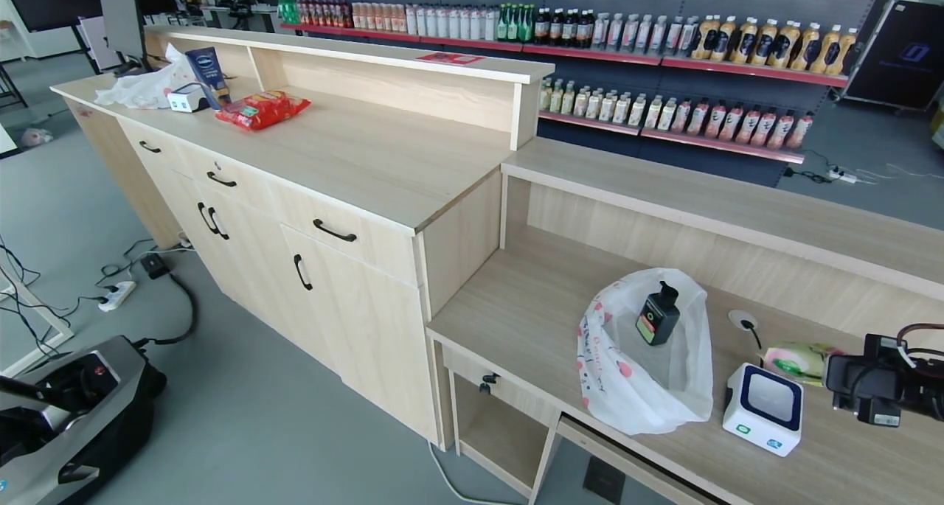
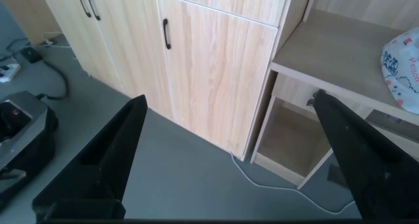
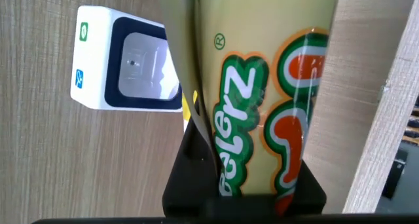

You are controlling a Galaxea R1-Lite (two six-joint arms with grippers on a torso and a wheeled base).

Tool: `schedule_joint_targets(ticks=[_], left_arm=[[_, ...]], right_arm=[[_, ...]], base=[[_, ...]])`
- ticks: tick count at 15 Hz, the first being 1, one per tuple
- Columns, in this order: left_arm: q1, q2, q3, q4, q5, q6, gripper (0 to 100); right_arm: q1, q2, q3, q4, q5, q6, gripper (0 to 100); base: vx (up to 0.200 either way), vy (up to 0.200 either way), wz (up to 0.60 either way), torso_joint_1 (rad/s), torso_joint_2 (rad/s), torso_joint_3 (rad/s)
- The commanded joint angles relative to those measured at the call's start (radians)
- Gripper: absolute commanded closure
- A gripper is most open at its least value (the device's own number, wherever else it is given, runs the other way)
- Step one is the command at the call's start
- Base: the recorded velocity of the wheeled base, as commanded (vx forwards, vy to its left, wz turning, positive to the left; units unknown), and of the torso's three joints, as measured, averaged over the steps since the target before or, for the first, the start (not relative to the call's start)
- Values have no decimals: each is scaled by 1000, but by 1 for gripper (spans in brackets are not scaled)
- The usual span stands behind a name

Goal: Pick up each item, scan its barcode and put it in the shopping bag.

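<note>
Black right gripper [image 1: 832, 374]: fingers closed on a glossy yellow-green packet [image 3: 262, 119], held near the scanner [image 1: 763, 409].
Scanner: smooth white cube with dark-framed glass window, set on pale woodgrain desk [image 1: 516, 321].
Shopping bag [image 1: 641, 372]: thin translucent plastic, slumped open just beside the scanner; black pump bottle [image 1: 658, 317] seen inside.
Left gripper [image 2: 229, 162]: matte tapered fingers spread wide over grey floor [image 2: 177, 135].

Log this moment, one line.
right gripper: shut on snack packet, beside scanner | left gripper: open, over floor | shopping bag: pump bottle inside | snack packet: not yet bagged
</note>
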Motion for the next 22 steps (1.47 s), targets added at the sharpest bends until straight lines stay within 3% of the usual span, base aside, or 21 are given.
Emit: schedule_joint_targets(ticks=[1, 7, 13, 22], left_arm=[[0, 1, 0, 0, 0, 0, 0], [0, 1, 0, 0, 0, 0, 0], [0, 1, 0, 0, 0, 0, 0], [0, 1, 0, 0, 1, 0, 0]], right_arm=[[2, 32, -6, -3, 0, 1, 100], [26, 115, -72, -24, 3, 19, 100], [95, 227, -99, -207, 3, 144, 100], [97, 265, -121, -234, -5, 159, 100]], base=[[0, 0, 0, 0, 0, 0], [0, 0, 0, 0, 0, 0], [0, 0, 0, 0, 0, 0], [0, 0, 0, 0, 0, 0]])
